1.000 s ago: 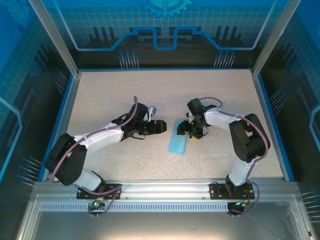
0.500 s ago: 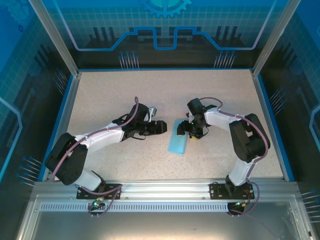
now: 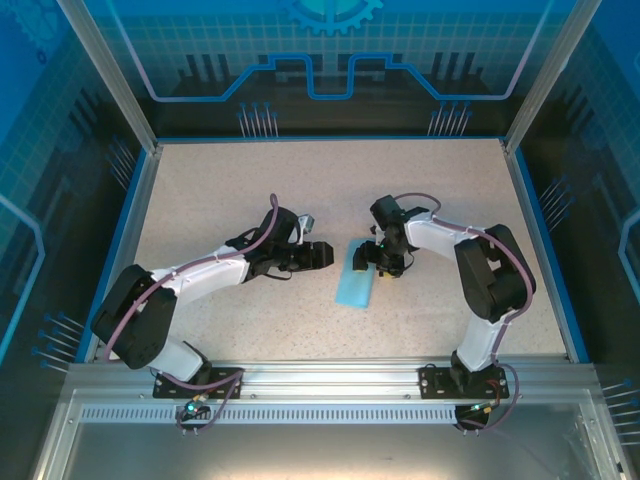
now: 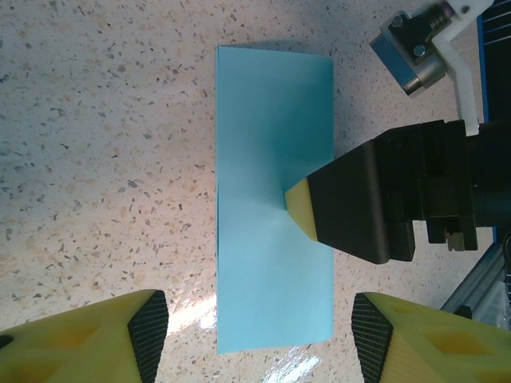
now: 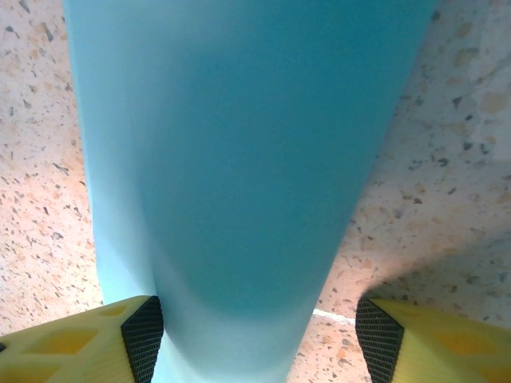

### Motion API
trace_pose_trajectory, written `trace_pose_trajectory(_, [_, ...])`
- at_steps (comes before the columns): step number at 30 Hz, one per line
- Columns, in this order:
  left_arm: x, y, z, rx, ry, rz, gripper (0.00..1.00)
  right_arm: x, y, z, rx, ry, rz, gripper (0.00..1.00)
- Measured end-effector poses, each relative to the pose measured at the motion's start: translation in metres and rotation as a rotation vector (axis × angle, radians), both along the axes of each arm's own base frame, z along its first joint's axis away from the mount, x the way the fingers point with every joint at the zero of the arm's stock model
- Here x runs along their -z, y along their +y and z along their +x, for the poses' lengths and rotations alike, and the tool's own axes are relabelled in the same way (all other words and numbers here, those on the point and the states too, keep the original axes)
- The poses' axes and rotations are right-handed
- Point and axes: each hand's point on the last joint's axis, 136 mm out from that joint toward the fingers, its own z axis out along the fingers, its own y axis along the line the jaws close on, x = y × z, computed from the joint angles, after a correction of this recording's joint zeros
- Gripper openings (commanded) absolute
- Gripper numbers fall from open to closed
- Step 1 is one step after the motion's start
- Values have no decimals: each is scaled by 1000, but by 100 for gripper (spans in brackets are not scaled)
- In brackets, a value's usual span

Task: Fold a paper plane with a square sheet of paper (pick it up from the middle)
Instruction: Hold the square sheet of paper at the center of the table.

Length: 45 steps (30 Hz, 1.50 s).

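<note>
Apparently pinning the fold flat, the right gripper (image 3: 366, 262) rested wide-jawed on the folded paper (image 4: 271, 144); the left gripper (image 3: 322, 254) hovered just left, jaws wide, empty.

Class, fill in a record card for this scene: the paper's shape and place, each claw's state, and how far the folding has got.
Paper: light-blue paper, a long rectangle, flat on the table
Left claw: left claw open, beside the paper, not gripping it
Right claw: right claw open, over the paper, one fingertip on it
Stage: no plane shape yet
</note>
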Motion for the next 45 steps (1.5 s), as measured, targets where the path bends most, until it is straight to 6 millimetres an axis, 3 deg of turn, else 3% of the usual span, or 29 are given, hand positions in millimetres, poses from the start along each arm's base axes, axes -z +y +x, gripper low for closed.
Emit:
trace_pose_trajectory(5, [0, -3, 1, 7, 5, -3, 54, 1, -1, 0, 0, 9, -12, 69])
trace_pose_trajectory(10, [2, -8, 5, 10, 21, -3, 37, 2, -2, 0, -5, 4, -28, 69])
trace_pose_trajectory(15, [8, -27, 11, 41, 59, 0, 2, 2, -1, 0, -8, 2, -34, 69])
trace_pose_trajectory(16, [10, -31, 12, 43, 71, 1, 0, 2, -1, 0, -8, 3, -34, 69])
trace_pose_trajectory(25, [49, -47, 13, 41, 195, 34, 0, 2, -1, 0, -8, 4, -36, 69])
trace_pose_trajectory(33, [54, -64, 13, 60, 218, 28, 0, 3, -2, 0, -8, 3, -38, 69])
trace_pose_trajectory(45, [77, -63, 12, 58, 262, 59, 0, 3, -2, 0, -8, 4, -38, 70])
